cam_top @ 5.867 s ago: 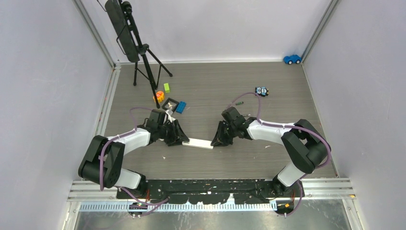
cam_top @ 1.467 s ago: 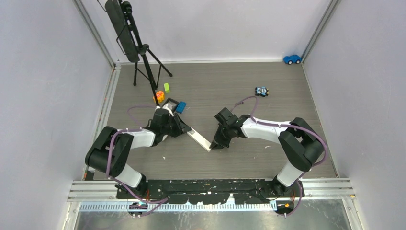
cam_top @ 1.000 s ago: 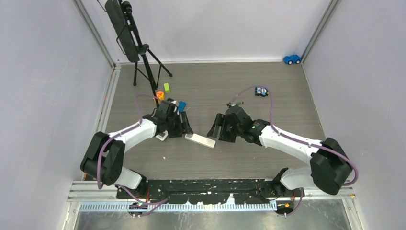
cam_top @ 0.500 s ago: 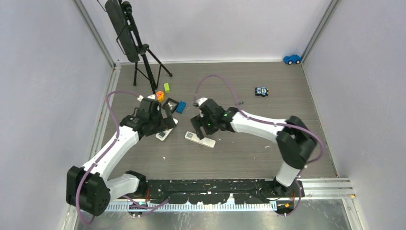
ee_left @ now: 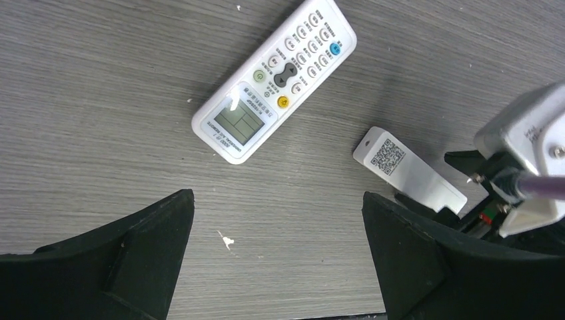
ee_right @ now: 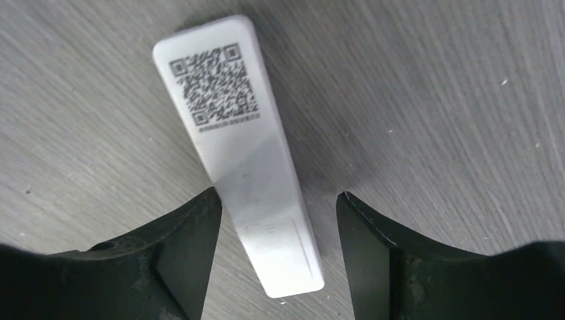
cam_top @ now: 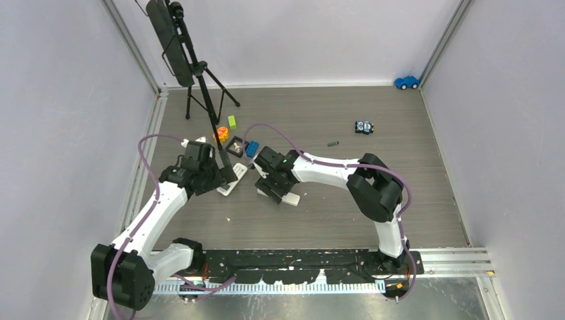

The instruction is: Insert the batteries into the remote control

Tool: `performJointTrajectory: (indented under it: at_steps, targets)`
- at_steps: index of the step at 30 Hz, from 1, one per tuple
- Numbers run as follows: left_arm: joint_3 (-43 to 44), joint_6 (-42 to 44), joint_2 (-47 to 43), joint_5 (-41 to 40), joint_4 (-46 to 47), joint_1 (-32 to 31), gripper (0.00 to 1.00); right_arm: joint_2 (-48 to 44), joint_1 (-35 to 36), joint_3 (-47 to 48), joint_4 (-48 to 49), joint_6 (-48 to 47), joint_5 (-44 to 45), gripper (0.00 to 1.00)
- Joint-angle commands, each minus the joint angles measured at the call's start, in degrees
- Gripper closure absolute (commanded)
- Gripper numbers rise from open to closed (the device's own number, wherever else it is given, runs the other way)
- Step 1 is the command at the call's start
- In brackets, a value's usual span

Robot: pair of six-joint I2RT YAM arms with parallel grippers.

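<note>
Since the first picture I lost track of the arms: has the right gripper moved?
Yes. The right gripper went left, away from the loose battery, toward the blue brick.

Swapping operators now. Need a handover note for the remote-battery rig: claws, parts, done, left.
Claws: left claw is open and empty, hovering near the face-up remote. The right claw is open, straddling the face-down remote, QR label up, not gripped.
Parts: one dark battery lies alone on the table, apart from both remotes, on the right arm's side. No other batteries are visible.
Done: nothing is loaded. The battery cover on the face-down remote looks still in place.
Left: open the cover, fetch batteries, insert them, close.
</note>
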Motion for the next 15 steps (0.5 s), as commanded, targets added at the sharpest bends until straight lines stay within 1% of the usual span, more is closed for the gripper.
performJointTrajectory:
  at_steps: [1,2,5,7,9,13,15]
  targets:
    - [-0.45,0.78,-0.28,2.82,0.64,0.5,0.0,1.91,-0.5,4.32,-1.47,0.79,3.33,0.36]
    - [-0.54,0.76,-0.16,2.84,0.72,0.53,0.0,2.06,-0.71,4.38,-1.21,2.23,3.35,0.41]
    - [-0.89,0.8,-0.25,2.73,0.9,0.58,0.0,1.36,-1.53,3.7,0.75,4.81,4.36,0.59]
    - [-1.04,1.04,-0.11,2.77,1.23,0.59,0.01,-0.08,-2.77,2.66,2.64,6.81,4.19,0.68]
    - [-1.16,1.15,0.23,2.65,1.73,0.59,0.01,-2.38,-4.63,1.42,4.98,9.5,4.99,0.7]
    - [-2.12,-0.37,1.33,2.89,4.48,0.59,0.03,-6.83,-11.11,-0.65,11.13,16.23,6.29,0.7]
    - [-2.4,-1.0,2.37,3.92,6.37,0.59,0.04,-7.58,-13.82,-0.94,13.46,19.29,9.16,0.7]
